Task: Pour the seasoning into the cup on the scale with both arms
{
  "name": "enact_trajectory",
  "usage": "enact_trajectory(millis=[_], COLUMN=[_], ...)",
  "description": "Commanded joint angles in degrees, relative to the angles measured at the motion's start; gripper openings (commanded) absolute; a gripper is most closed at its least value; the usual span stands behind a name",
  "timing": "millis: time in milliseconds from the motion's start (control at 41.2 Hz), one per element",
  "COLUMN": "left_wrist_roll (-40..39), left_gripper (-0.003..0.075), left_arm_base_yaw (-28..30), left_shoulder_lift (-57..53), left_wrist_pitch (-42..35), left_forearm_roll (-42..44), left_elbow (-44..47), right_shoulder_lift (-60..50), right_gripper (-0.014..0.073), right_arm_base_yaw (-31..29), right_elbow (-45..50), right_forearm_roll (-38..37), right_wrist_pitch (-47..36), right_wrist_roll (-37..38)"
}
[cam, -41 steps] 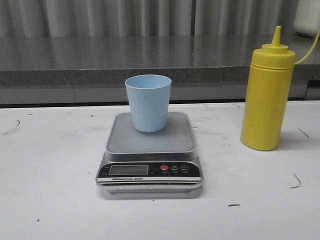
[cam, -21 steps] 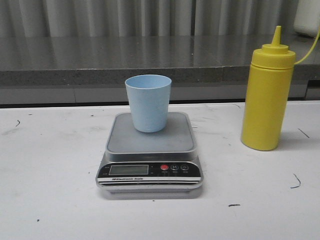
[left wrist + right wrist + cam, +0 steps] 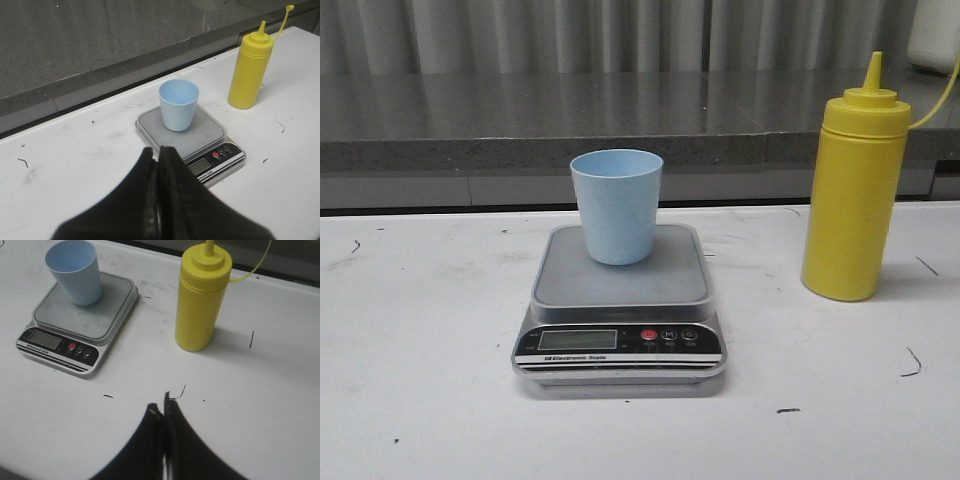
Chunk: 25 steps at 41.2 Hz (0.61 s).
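Note:
The pale blue cup [image 3: 616,205] stands upright and empty on the steel platform of the silver-grey scale [image 3: 620,300] at the table's middle. The yellow seasoning bottle [image 3: 855,195] stands upright to the right of the scale, its cap strap hanging off to the right. Neither gripper shows in the front view. In the left wrist view my left gripper [image 3: 158,150] is shut and empty, above the table short of the scale [image 3: 200,137], cup [image 3: 178,105] and bottle [image 3: 250,70]. In the right wrist view my right gripper [image 3: 162,407] is shut and empty, short of the bottle [image 3: 201,305], with the cup [image 3: 75,271] and scale [image 3: 80,322] off to its side.
The white table [image 3: 420,330] has small dark scuff marks. A grey stone ledge [image 3: 520,120] and a corrugated wall run along its far edge. A white object [image 3: 935,35] sits at the far right on the ledge.

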Motion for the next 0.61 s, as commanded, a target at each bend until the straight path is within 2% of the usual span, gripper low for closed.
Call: enact_trajectory(millis=[0,170,413,583], left_wrist_roll=[-0.35,-0.35,-0.35,-0.35], left_gripper=[-0.002,-0.002,-0.002,-0.002], left_arm_base_yaw=[-0.34,2.14,12.49,18.12], left_shoulder_lift=[-0.2,-3.64,-13.16,-19.3], left_wrist_pitch=[-5.47,-13.44,-35.43,-42.69], left_forearm_roll=[-0.43,1.07,2.18,-0.68], left_elbow=[-0.77,7.06,26.71,37.06], right_shoulder_lift=[0.13,0.13,0.13,0.13], right_gripper=[-0.0117,-0.0117,-0.0117,-0.0117], right_arm_base_yaw=[-0.05,-0.05,-0.05,-0.05], right_elbow=[-1.39,-1.39,-1.39,-1.39], right_forearm_roll=[0.06,0.06,0.06,0.06], right_wrist_pitch=[-4.15,-3.96,-3.96,-3.96], right_wrist_roll=[-0.38,-0.38,-0.38,-0.38])
